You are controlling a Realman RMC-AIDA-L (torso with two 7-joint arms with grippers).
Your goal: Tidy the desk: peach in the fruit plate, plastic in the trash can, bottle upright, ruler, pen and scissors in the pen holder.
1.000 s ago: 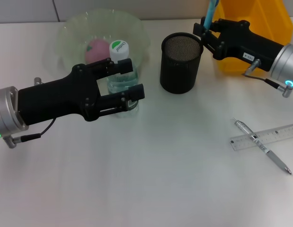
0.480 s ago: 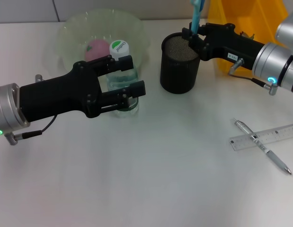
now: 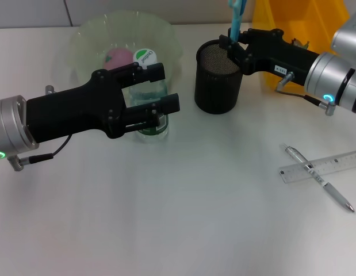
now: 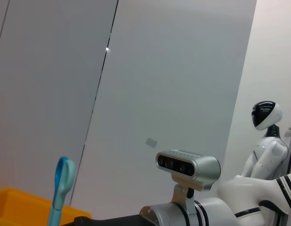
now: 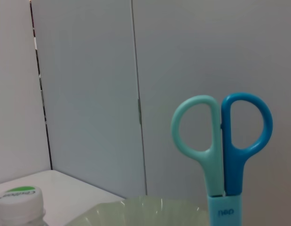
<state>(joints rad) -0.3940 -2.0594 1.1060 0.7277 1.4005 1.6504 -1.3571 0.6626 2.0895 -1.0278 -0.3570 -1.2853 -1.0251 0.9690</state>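
The clear bottle (image 3: 149,95) with a white and green cap stands upright in front of the fruit plate (image 3: 80,40), which holds the pink peach (image 3: 117,59). My left gripper (image 3: 156,89) is open, with both fingers in front of the bottle. My right gripper (image 3: 235,45) is shut on the blue scissors (image 3: 236,14), handles up, over the rim of the black mesh pen holder (image 3: 219,77). The scissors also show in the right wrist view (image 5: 223,141) and the left wrist view (image 4: 60,188). The pen (image 3: 318,178) lies across the ruler (image 3: 339,164) at the right. No plastic waste shows on the desk.
The yellow trash can (image 3: 307,17) stands at the back right, behind my right arm. The bottle's cap (image 5: 18,200) and the plate's rim (image 5: 150,207) show low in the right wrist view.
My right gripper has carried the scissors left to above the pen holder. My left gripper has shifted slightly away from me and to the right in front of the bottle, which has stayed in place.
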